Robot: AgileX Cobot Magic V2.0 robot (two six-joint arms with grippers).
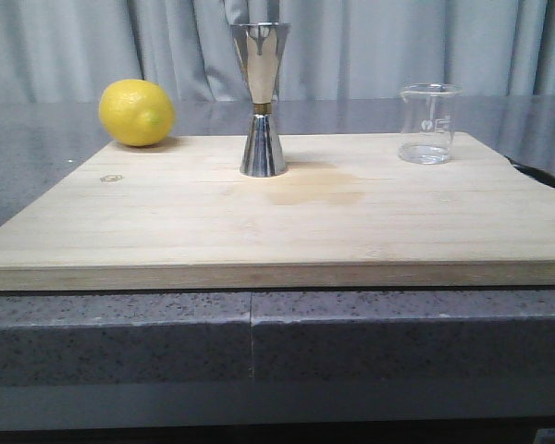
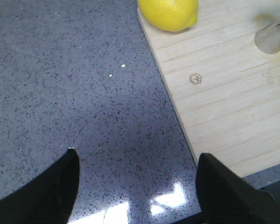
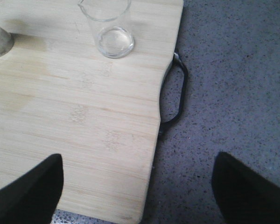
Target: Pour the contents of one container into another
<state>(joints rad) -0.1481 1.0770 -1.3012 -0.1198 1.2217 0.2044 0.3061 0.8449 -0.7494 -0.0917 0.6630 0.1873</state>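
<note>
A small clear glass beaker (image 1: 429, 123) with white marks stands upright at the back right of the wooden board (image 1: 277, 222); the right wrist view also shows the beaker (image 3: 108, 29). The tall steel jigger (image 1: 262, 99) with a gold waist band stands upright at the board's back middle; only the jigger's base (image 2: 272, 36) shows in the left wrist view. My left gripper (image 2: 136, 161) is open over the grey counter, left of the board. Above the board's right edge, my right gripper (image 3: 137, 168) is open and holds nothing. Neither gripper shows in the front view.
A yellow lemon (image 1: 137, 112) lies at the board's back left corner, the same lemon (image 2: 168, 12) showing in the left wrist view. A black handle (image 3: 176, 95) sticks out from the board's right edge. Speckled grey counter (image 2: 74, 84) surrounds the board; grey curtains hang behind.
</note>
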